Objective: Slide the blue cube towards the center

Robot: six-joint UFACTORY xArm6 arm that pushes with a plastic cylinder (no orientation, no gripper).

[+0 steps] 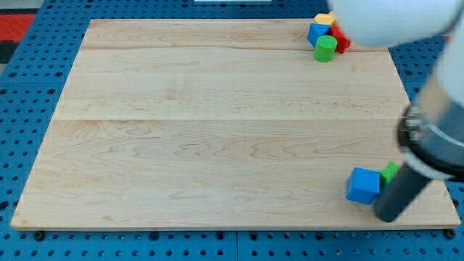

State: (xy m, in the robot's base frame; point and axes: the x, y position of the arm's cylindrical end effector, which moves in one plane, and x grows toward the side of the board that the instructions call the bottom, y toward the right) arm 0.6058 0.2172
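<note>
The blue cube (362, 185) lies on the wooden board (217, 123) near the view's bottom right corner. A green block (389, 172) touches its right side and is partly hidden by my rod. My tip (387, 217) rests on the board just to the lower right of the blue cube, close to its corner. The white and dark arm fills the view's right edge above it.
A cluster sits at the view's top right: a blue block (317, 33), a green cylinder (325, 48), a red block (339, 40) and a yellow block (324, 18), partly hidden by the arm. The board's bottom edge runs just below my tip.
</note>
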